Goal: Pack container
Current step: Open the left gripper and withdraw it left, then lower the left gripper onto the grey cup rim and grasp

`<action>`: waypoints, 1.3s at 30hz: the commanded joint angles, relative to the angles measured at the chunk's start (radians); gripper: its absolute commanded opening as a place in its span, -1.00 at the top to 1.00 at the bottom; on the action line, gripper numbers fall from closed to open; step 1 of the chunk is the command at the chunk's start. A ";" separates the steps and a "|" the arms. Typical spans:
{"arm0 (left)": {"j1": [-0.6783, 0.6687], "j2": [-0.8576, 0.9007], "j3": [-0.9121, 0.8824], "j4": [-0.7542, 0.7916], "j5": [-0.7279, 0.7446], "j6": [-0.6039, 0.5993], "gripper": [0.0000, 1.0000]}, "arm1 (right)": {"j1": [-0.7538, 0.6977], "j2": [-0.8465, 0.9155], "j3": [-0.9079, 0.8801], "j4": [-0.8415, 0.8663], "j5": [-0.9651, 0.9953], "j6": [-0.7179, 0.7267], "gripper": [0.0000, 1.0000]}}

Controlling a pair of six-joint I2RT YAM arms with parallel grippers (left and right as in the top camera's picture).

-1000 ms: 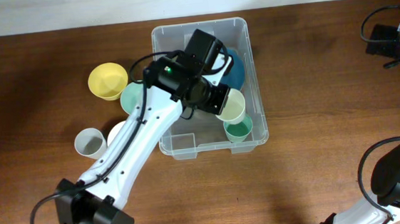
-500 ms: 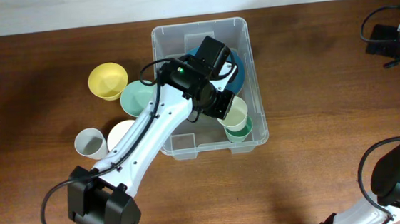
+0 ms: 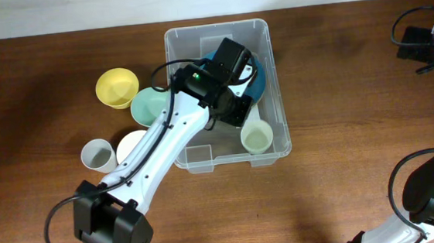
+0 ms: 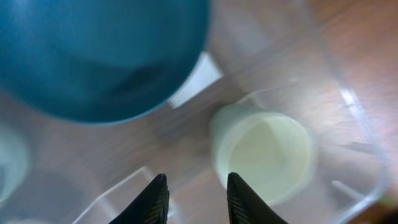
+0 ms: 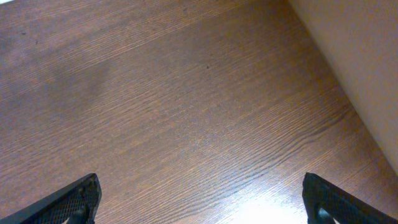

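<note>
left hand (image 4: 194,186) fingers apart, empty, above the container (image 3: 188,50), mid-bench toward the far edge. cream cup (image 3: 255,137) apparently upright, view blurred. advise rising straight, clear of blue bowl (image 4: 99,56) and rim.

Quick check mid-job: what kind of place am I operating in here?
Likely a robotics lab bench rather than a kitchen: a bare wooden table against a plain pale wall, with a clear container and a yellow bowl set out like props.
</note>
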 commanded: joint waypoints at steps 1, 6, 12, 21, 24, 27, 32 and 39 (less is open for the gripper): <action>0.058 -0.004 0.089 -0.058 -0.227 -0.041 0.47 | -0.005 -0.024 0.015 0.000 0.002 0.013 -0.98; 0.211 -0.038 0.195 -0.190 -0.330 -0.122 0.51 | -0.005 -0.024 0.015 0.000 0.002 0.013 -0.98; 0.448 -0.086 0.204 -0.225 -0.325 -0.126 0.16 | -0.005 -0.024 0.015 0.000 0.002 0.013 -0.98; 0.760 -0.085 0.182 -0.357 -0.200 -0.152 0.16 | -0.005 -0.024 0.015 0.000 0.002 0.013 -0.98; 0.816 -0.085 0.155 -0.361 -0.187 -0.152 0.15 | -0.005 -0.024 0.015 0.000 0.002 0.013 -0.98; 0.863 -0.085 0.101 -0.342 -0.174 -0.172 0.15 | -0.005 -0.024 0.015 0.000 0.002 0.013 -0.98; 0.926 -0.085 -0.068 -0.225 -0.111 -0.172 0.16 | -0.005 -0.024 0.015 0.000 0.002 0.013 -0.98; 0.937 -0.085 -0.298 -0.066 -0.083 -0.201 0.17 | -0.005 -0.024 0.015 0.000 0.002 0.013 -0.98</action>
